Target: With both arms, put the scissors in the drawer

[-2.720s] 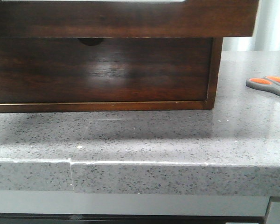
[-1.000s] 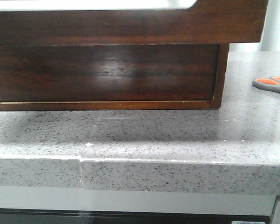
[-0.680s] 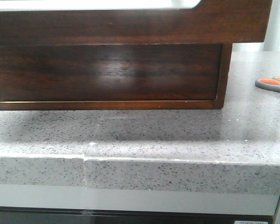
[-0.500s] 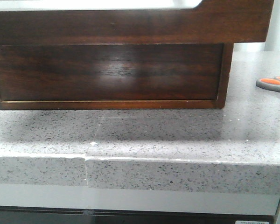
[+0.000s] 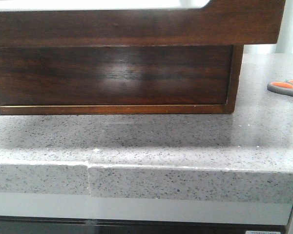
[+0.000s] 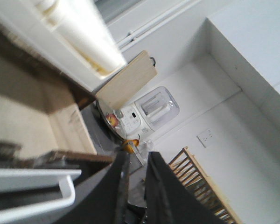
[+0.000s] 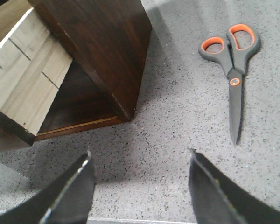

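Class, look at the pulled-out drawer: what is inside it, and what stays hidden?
The drawer shows only bare pale wooden boards in the right wrist view; nothing visible lies on them. Its far part is out of frame. The scissors lie outside, on the countertop.

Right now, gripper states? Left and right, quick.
Left gripper: fingers nearly together, nothing visible between them; cannot tell if fully shut.
Right gripper: open, empty, above the counter; scissors lie untouched.
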`<action>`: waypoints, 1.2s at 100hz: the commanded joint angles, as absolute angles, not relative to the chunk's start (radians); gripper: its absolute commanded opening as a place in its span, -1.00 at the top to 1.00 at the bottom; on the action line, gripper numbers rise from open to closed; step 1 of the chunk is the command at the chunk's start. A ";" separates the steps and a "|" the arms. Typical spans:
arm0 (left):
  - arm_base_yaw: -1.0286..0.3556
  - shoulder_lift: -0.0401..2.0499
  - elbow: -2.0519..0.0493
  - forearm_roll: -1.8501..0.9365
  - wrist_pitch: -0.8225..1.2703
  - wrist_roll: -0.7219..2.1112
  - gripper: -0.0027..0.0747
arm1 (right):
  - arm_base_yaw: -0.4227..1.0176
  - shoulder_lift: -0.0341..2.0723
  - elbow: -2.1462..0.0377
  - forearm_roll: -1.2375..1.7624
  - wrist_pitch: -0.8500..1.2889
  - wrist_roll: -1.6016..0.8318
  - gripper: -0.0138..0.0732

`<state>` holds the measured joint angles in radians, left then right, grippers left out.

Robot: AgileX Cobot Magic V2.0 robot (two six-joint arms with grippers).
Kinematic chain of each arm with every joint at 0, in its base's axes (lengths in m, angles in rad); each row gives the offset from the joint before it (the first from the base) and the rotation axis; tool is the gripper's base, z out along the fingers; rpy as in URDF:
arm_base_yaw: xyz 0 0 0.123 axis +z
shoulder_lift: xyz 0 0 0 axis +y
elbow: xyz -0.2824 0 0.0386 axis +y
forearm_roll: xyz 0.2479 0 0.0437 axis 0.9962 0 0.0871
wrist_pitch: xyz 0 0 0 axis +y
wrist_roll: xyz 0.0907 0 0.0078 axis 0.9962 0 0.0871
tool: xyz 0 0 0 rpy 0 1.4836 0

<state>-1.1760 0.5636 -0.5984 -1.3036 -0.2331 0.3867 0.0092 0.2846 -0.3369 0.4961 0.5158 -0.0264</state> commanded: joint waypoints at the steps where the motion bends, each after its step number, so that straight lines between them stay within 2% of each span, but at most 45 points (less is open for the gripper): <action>1: -1.184 0.564 -0.671 -1.040 -0.249 0.456 0.98 | 0.011 0.304 -0.379 0.509 0.452 -0.030 -0.23; 9: -1.182 0.566 -0.704 -0.970 -0.281 0.574 0.98 | 0.011 0.304 -0.388 0.501 0.445 -0.030 -0.23; 19: -1.166 0.584 -0.732 -1.053 -0.341 0.799 0.98 | 0.011 0.315 -0.419 0.447 0.449 -0.030 -0.23; 37: -1.118 0.640 -0.780 -1.528 -0.481 1.402 0.98 | 0.011 0.415 -0.525 0.383 0.525 -0.030 -0.22; 48: -1.113 0.677 -0.846 -1.857 -0.715 1.834 0.98 | 0.011 0.477 -0.591 0.365 0.551 -0.030 -0.23; 53: -1.119 0.685 -0.873 -1.851 -0.839 1.924 0.98 | 0.011 0.499 -0.615 0.349 0.551 -0.030 -0.23; 62: -1.133 0.683 -0.923 -1.851 -0.981 2.034 0.98 | 0.011 0.534 -0.656 0.310 0.560 -0.030 -0.23; 78: -1.154 0.670 -0.986 -1.851 -1.091 2.158 0.98 | 0.011 0.611 -0.721 0.240 0.606 -0.030 -0.23; 120: -1.271 0.657 -0.991 -1.851 -1.183 2.175 0.98 | 0.011 0.999 -0.986 0.169 0.850 -0.019 -0.23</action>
